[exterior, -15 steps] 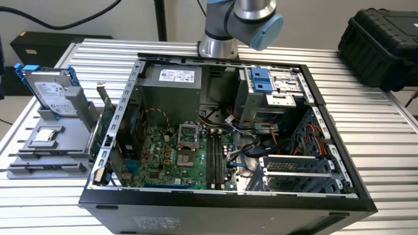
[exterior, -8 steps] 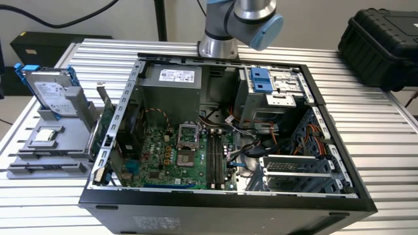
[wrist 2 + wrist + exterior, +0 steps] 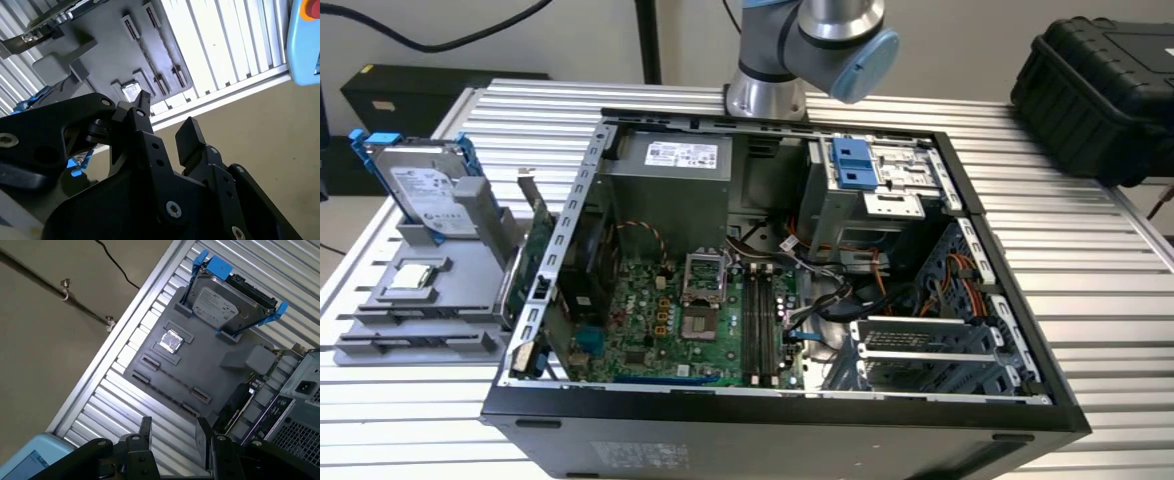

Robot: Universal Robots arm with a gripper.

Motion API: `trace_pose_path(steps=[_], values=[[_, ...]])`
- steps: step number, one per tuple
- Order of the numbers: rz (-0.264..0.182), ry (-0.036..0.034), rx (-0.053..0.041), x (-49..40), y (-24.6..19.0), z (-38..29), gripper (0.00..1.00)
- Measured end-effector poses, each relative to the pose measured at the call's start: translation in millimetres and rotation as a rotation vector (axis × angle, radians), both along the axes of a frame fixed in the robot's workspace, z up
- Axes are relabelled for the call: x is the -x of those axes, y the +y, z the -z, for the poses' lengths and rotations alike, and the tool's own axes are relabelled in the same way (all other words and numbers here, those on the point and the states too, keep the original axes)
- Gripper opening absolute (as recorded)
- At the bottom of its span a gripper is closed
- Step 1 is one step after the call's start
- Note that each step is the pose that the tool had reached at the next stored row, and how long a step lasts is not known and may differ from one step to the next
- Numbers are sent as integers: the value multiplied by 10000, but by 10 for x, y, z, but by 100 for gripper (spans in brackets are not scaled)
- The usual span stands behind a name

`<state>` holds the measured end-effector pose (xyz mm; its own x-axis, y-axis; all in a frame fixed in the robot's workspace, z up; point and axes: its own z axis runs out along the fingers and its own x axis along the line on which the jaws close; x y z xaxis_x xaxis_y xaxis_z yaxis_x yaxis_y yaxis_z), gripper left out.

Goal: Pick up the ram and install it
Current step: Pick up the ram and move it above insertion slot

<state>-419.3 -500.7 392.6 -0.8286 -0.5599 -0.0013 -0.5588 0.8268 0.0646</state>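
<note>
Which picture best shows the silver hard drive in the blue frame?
The first wrist view: the hard drive's labelled face and blue frame are in full sight. The exterior view shows it slanted, at its left. The second wrist view gives a blue sliver, likely its frame.

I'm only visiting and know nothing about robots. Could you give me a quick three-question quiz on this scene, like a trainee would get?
1. True or false: the tool is clamped on a part.
2. What sits in the blue frame on the gray holder? A) hard drive B) fan C) battery
3. Fill in: in the exterior view, the gray holder sits to the ____ of the open computer case.

Key: 1 false, the tool is open and empty. 2 A. 3 left, meaning the exterior view's left.
</note>
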Motion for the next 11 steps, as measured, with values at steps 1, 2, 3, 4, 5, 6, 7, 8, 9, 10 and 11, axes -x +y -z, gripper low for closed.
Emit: trace_pose_path(steps=[1,2,3,4,5,6,7,8,9,10,11], values=[[-104,0,0,0,0,0,100],[-180,-1,0,0,0,0,100],[-237,0,-1,0,0,0,100],[-299,0,0,0,0,0,100],[-380,0,0,0,0,0,100],[-480,0,0,0,0,0,100],[-592,-1,-1,0,0,0,100],[-711,0,0,0,0,0,100],[-836,0,0,0,0,0,100],[-956,0,0,0,0,0,100],[-1079,0,0,0,0,0,100]])
